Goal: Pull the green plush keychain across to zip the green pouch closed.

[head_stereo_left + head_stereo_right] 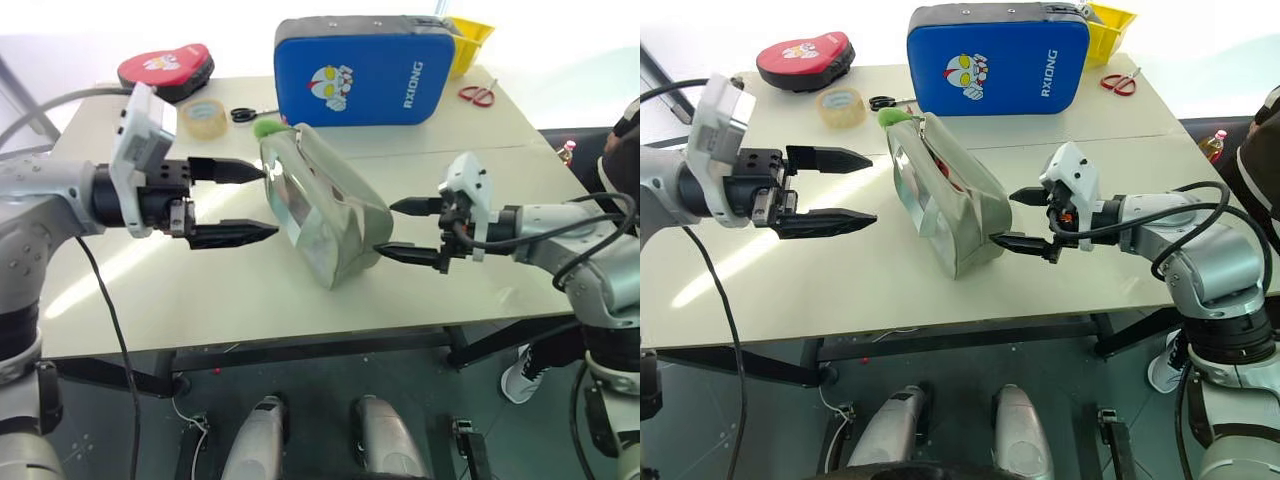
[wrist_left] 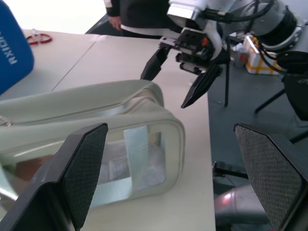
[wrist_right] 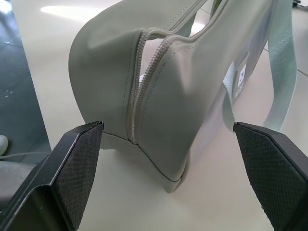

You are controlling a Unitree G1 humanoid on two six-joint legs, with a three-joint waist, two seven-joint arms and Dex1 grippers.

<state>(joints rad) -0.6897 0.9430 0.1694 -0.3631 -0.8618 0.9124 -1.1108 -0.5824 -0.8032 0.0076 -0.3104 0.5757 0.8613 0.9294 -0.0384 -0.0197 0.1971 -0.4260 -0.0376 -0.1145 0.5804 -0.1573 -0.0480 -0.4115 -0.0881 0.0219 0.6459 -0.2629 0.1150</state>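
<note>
Sage-green and boxy, the green pouch [image 1: 322, 205] lies in the middle of the table [image 1: 250, 300], one end toward each arm. In the left eye view its clear side window faces the left gripper [image 1: 238, 201], whose two black fingers stand wide apart just beside that end, holding nothing. The green plush keychain [image 1: 267, 128] sits at the pouch's far top corner, on the left gripper's side. The right gripper [image 1: 400, 230] has its fingers spread too, their tips close to the pouch's other end; whether they touch it cannot be told. Behind the pouch stand a blue padded case [image 1: 362, 68], a tape roll [image 1: 204, 117], black-handled scissors [image 1: 250, 114], a red case [image 1: 167, 68], red-handled scissors [image 1: 478, 94] and a yellow bin [image 1: 470, 40], cut off by the blue case.

The right eye view shows a little red inside the pouch's open top, too small to identify.

The left wrist view looks through the window: a webbing strap crosses it, and something pale lies inside, hard to make out. The right gripper hangs beyond the pouch's far end, and a person's dark clothing shows behind the table.

The right wrist view shows the pouch's end between the spread fingers, with the zipper teeth parted up its curve. The strap hangs on the windowed side.
</note>
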